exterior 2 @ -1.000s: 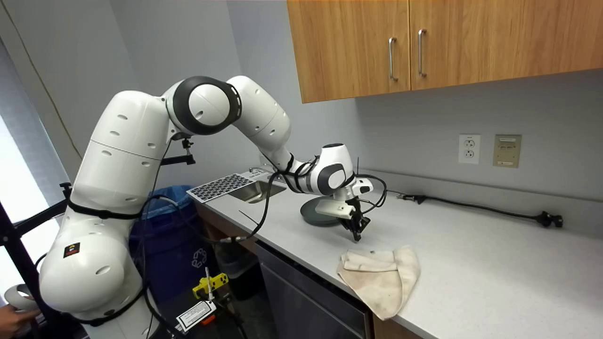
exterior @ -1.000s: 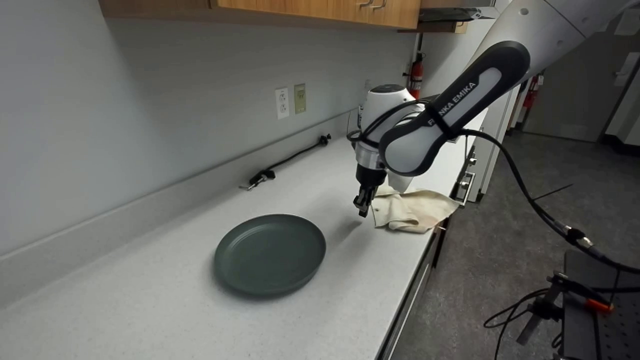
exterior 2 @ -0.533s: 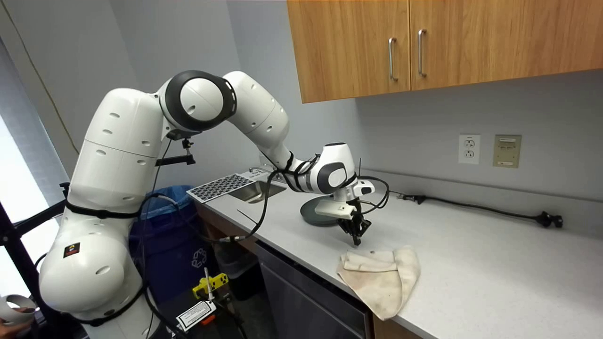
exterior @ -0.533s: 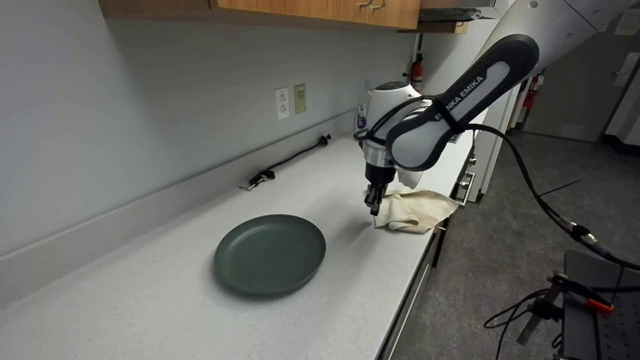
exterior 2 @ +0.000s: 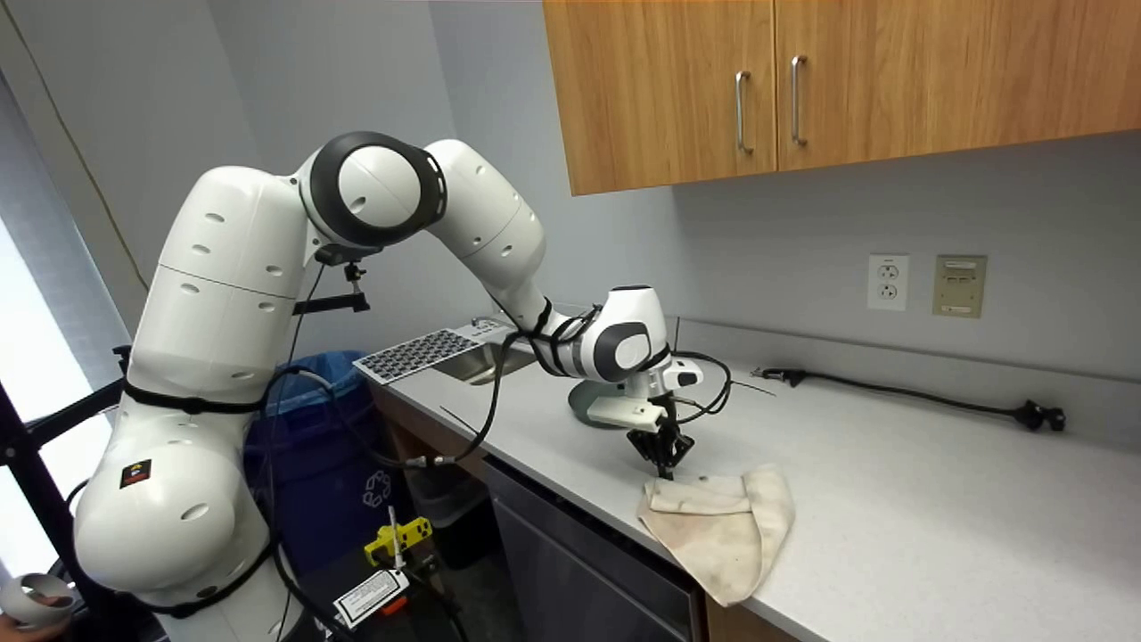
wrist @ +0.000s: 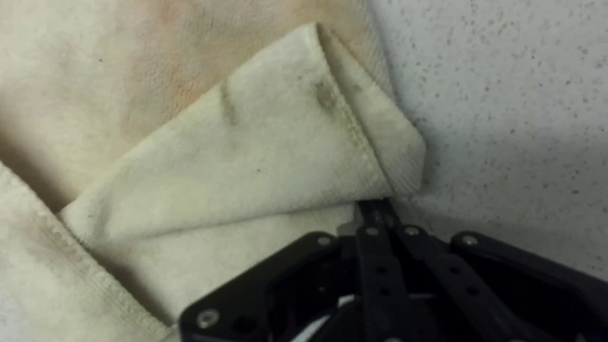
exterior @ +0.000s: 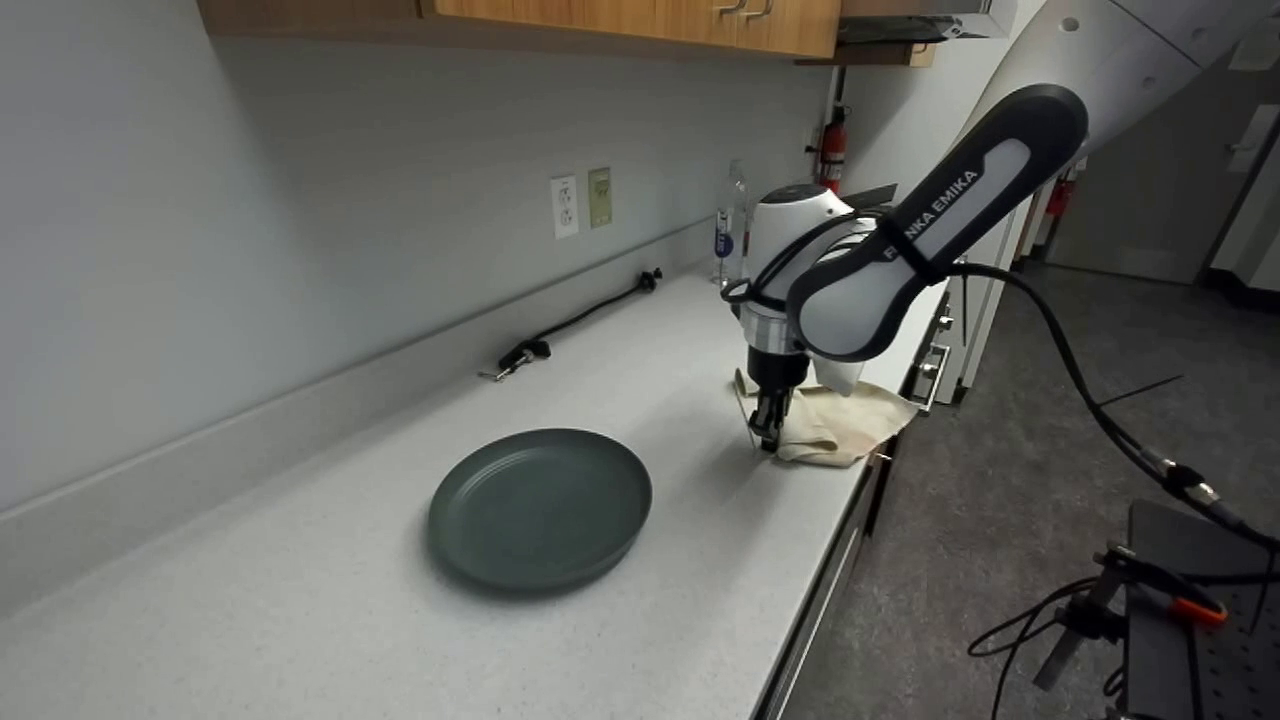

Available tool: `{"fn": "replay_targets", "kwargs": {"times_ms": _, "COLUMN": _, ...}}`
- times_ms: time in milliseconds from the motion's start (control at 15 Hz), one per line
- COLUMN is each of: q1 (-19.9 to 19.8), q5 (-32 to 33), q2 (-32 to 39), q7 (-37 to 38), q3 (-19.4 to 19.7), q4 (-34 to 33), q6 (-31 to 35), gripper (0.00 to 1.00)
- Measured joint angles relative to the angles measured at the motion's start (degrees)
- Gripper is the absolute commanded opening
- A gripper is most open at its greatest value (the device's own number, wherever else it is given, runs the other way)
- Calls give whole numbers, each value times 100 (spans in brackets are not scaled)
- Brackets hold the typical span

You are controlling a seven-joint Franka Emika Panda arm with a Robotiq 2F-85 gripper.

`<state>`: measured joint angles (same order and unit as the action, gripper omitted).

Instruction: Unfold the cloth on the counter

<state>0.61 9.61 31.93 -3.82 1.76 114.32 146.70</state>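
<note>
Cream cloth (wrist: 199, 142) fills the left and middle of my wrist view. Leftmost lies a hemmed flap (wrist: 61, 270), then a folded-over corner (wrist: 266, 152), then my pincer (wrist: 376, 209) at that fold's lower edge, then the speckled white counter (wrist: 513, 95). The pincer is closed, with nothing I can see caught in it; whether it touches the cloth I cannot tell. I judge the step in hand to be getting under the fold, the unfolding itself not yet done. The next move calls for keeping the jaws shut, slipping the closed tips under the corner's loose layer alone and turning it over flat; catching both layers could drag the whole cloth.

Counting left to right in an exterior view, I get one green plate (exterior: 540, 510), one white socket (exterior: 564, 207), one black cord (exterior: 586, 315) along the back of the counter, one beige wall panel (exterior: 600, 197), one clear bottle (exterior: 730, 230), my one pincer, and one cloth. That cloth lies on the counter to the right of the plate and apart from it, one corner reaching the front edge.
</note>
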Motion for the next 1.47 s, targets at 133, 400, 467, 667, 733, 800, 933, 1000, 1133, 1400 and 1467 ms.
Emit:
{"fn": "replay_targets", "kwargs": {"times_ms": 133, "q1": 1, "q5": 3, "q2": -3, "q7": -19, "q3": -2, "q4": 3, "q6": 2, "gripper": 0}}
{"fn": "replay_targets", "kwargs": {"times_ms": 400, "q1": 0, "q5": -1, "q2": 5, "q7": -27, "q3": -26, "q4": -4, "q6": 23, "gripper": 0}}
{"fn": "replay_targets", "kwargs": {"times_ms": 467, "q1": 1, "q5": -2, "q2": 19, "q7": -27, "q3": -45, "q4": -22, "q6": 42, "gripper": 0}}
{"fn": "replay_targets", "kwargs": {"times_ms": 667, "q1": 18, "q5": -4, "q2": 130, "q7": -25, "q3": -126, "q4": -186, "q6": 120, "gripper": 0}}
{"fn": "replay_targets", "kwargs": {"times_ms": 733, "q1": 38, "q5": -4, "q2": 190, "q7": -23, "q3": -146, "q4": -279, "q6": 156, "gripper": 0}}
{"fn": "replay_targets", "kwargs": {"times_ms": 800, "q1": 56, "q5": -5, "q2": 257, "q7": -20, "q3": -164, "q4": -376, "q6": 192, "gripper": 0}}
{"fn": "replay_targets", "kwargs": {"times_ms": 933, "q1": 78, "q5": -8, "q2": 392, "q7": -12, "q3": -199, "q4": -594, "q6": 212, "gripper": 0}}
{"fn": "replay_targets", "kwargs": {"times_ms": 1000, "q1": 81, "q5": -10, "q2": 454, "q7": -11, "q3": -211, "q4": -695, "q6": 212, "gripper": 0}}
{"fn": "replay_targets", "kwargs": {"times_ms": 1133, "q1": 93, "q5": -10, "q2": 581, "q7": -4, "q3": -214, "q4": -903, "q6": 212, "gripper": 0}}
{"fn": "replay_targets", "kwargs": {"times_ms": 1400, "q1": 108, "q5": -10, "q2": 897, "q7": 86, "q3": -208, "q4": -1423, "q6": 218, "gripper": 0}}
{"fn": "replay_targets", "kwargs": {"times_ms": 1467, "q1": 115, "q5": -10, "q2": 997, "q7": 134, "q3": -199, "q4": -1584, "q6": 221, "gripper": 0}}
